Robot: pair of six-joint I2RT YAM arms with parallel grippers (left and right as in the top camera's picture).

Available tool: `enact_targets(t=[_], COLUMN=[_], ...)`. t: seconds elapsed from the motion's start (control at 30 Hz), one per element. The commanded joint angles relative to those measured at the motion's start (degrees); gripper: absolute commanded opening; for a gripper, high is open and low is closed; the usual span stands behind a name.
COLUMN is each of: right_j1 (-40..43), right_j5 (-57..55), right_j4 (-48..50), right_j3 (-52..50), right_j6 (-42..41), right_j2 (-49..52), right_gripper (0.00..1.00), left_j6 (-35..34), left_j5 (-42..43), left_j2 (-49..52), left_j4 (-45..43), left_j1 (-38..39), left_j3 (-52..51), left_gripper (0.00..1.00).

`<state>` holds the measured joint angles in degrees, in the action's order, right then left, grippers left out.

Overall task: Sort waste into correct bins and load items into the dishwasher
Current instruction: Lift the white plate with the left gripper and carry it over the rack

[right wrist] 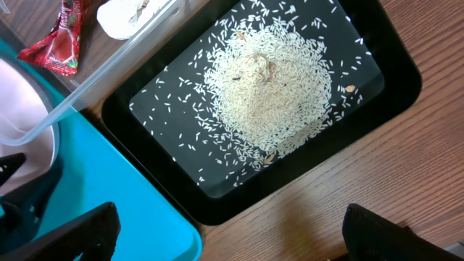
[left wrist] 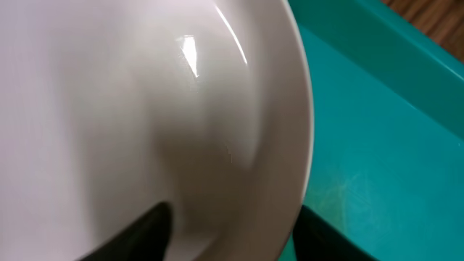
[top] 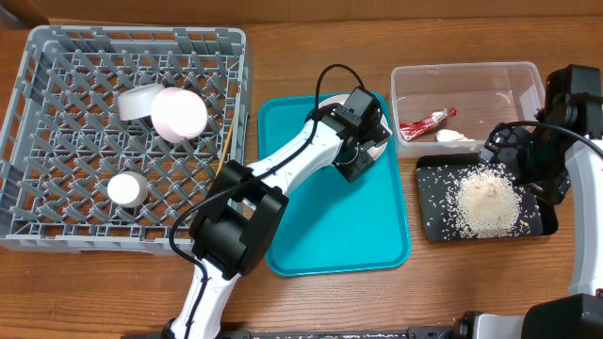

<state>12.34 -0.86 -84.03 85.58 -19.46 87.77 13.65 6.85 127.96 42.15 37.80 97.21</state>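
Note:
The white plate [top: 380, 143] is at the far right corner of the teal tray [top: 330, 235] and fills the left wrist view [left wrist: 145, 109]. My left gripper [top: 366, 149] straddles its rim, one finger inside and one outside [left wrist: 232, 239], closing on it. My right gripper [top: 513, 155] is open and empty over the black tray [top: 433, 226], which holds a rice pile [right wrist: 272, 90]. The red-and-white wrapper [top: 424, 123] and the white scrap [top: 454, 137] lie in the clear tub [top: 471, 71]. Two bowls [top: 179, 113] and a small cup [top: 125, 188] sit in the grey rack [top: 28, 56].
The chopsticks [top: 229, 141] lie along the rack's right edge. In the right wrist view the teal tray [right wrist: 109, 181] butts against the black tray [right wrist: 391, 80], with bare wood in front between my open fingers [right wrist: 228, 232].

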Motion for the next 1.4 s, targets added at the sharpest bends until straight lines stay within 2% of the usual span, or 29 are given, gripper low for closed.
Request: enact_targets(t=[0.0, 0.17, 0.23, 0.43, 0.73, 1.0, 1.1, 1.2, 1.37], right_j1=[0.17, 0.17, 0.17, 0.17, 0.17, 0.17, 0.17, 0.17, 0.17], right_j5=[-0.52, -0.52, -0.52, -0.52, -0.52, -0.52, -0.52, -0.52, -0.52], right_j4=[0.07, -0.15, -0.15, -0.11, -0.17, -0.15, -0.17, -0.15, -0.35], right_j3=[0.68, 0.68, 0.68, 0.68, 0.68, 0.68, 0.68, 0.68, 0.68], right_j6=[0.26, 0.48, 0.48, 0.46, 0.46, 0.46, 0.48, 0.46, 0.46], right_j2=[-0.37, -0.37, -0.37, -0.37, -0.37, -0.37, -0.37, -0.37, -0.37], right_gripper=[1.0, 1.0, 1.0, 1.0, 1.0, 1.0, 1.0, 1.0, 1.0], left_j6=[-2.64, -5.73, -7.5, -9.44, -11.58, -16.09, -17.4, -18.43, -18.38], left_j5=[0.24, 0.2, 0.22, 0.2, 0.2, 0.33, 2.08, 6.95, 26.18], left_j2=[1.16, 1.14, 1.07, 0.24, -6.16, -17.44, -22.21, -24.7, -26.4], left_j4=[0.55, 1.01, 1.36, 4.2, 12.13, 16.7, 19.58, 21.22, 22.12], left_j1=[0.2, 0.2, 0.13, 0.11, -0.31, -5.7, -10.21, -14.82, -25.03], left_j3=[0.48, 0.5, 0.57, 1.53, 10.36, 12.66, 12.66, 12.66, 12.66], left_gripper=[0.35, 0.1, 0.04, 0.04, 0.04, 0.04, 0.04, 0.04, 0.04])
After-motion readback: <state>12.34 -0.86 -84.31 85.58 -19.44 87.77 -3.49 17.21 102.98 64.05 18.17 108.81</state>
